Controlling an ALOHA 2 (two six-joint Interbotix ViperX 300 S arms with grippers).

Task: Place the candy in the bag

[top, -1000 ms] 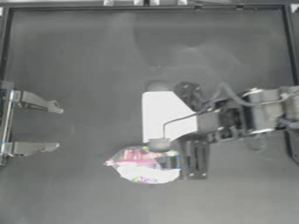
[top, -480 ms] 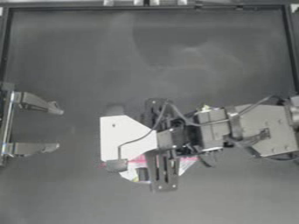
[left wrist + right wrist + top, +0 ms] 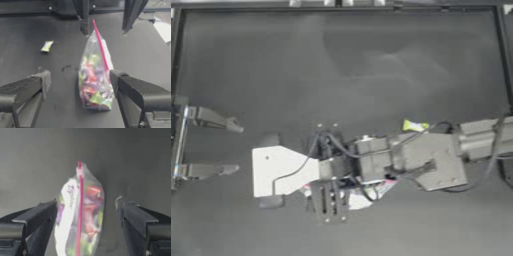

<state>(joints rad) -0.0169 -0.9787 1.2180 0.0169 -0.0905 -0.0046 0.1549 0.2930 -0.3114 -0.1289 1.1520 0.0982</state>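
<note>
Right hand (image 3: 330, 202) is out over the middle of the tabletop (image 3: 371, 65), toward its near edge, jaws spread on either side of the bag (image 3: 80, 215), not clamping it. Bag stands on edge, pink seal strip facing the right wrist camera. Candy (image 3: 414, 125) lies on the tabletop beside the right arm, apart from the bag. Left hand (image 3: 228, 145) parked at left edge, jaws spread.

Yellow-green candy (image 3: 46, 46), pink-striped bag (image 3: 95, 82)
</note>
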